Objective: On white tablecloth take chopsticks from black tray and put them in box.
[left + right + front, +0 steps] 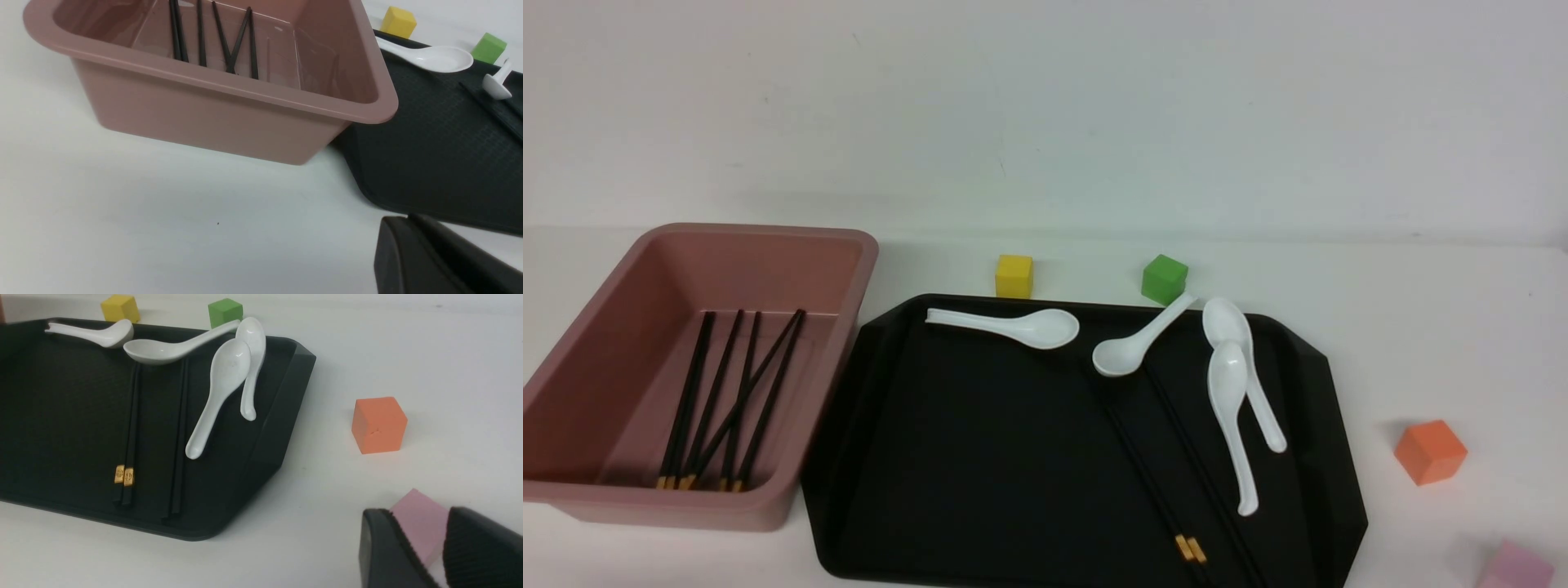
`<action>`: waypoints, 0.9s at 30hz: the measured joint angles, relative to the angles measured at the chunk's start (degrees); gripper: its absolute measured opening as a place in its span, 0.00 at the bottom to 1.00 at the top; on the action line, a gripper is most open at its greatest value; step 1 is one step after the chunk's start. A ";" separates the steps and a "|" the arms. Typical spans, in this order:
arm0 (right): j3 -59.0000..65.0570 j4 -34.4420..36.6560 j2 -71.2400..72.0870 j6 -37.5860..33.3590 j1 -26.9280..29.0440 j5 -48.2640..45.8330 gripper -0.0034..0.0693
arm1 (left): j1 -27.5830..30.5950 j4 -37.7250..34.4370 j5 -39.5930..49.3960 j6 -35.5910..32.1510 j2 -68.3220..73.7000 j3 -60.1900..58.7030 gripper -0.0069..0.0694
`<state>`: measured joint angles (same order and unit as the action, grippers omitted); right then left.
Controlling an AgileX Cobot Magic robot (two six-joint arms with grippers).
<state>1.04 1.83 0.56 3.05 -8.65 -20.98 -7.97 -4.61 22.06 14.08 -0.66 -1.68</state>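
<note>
Four chopsticks (pixel 1168 482) lie along the black tray (pixel 980 457), partly under a spoon (pixel 1131 347), so approach their free gold-banded ends; others already rest in the box (pixel 629 367). Your right gripper (pixel 439 549) hovers slightly parted, holding nothing, over the white tablecloth (pixel 449 355). Your left gripper is nearly closed.

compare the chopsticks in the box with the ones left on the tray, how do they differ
The chopsticks in the box lie inside the pink box, some crossing each other; the chopsticks on the tray lie flat on the black tray in two close, nearly parallel pairs. The boxed ones have nothing on them; the tray ones have their thin ends under a white spoon. Both sets are thin and black, with gold bands visible on some.
</note>
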 joint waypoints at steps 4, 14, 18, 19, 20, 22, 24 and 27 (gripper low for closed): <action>0.00 0.00 0.00 0.00 0.00 0.00 0.38 | 0.00 0.00 0.00 0.00 0.00 0.00 0.12; 0.00 0.00 0.00 0.00 0.00 0.00 0.38 | 0.00 0.00 0.00 0.00 0.00 0.00 0.14; 0.00 0.00 0.00 0.00 0.00 0.00 0.38 | 0.00 0.00 0.00 0.00 0.00 0.00 0.14; 0.00 0.00 0.00 0.00 0.00 0.00 0.38 | 0.00 0.00 0.00 0.00 0.00 0.00 0.14; 0.00 0.00 0.00 0.00 0.00 0.00 0.38 | 0.00 0.00 0.00 0.00 0.00 0.00 0.14; 0.00 0.00 0.00 0.00 0.00 0.00 0.38 | 0.00 0.00 0.00 0.00 0.00 0.00 0.14; 0.00 0.00 0.00 0.00 0.00 0.00 0.38 | 0.00 0.00 0.00 0.00 0.00 0.00 0.14; 0.00 0.00 0.00 0.00 0.00 0.00 0.38 | 0.00 0.00 0.00 0.00 0.00 0.00 0.14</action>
<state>1.04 1.83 0.56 3.05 -8.65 -20.98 -7.97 -4.61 22.06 14.08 -0.66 -1.68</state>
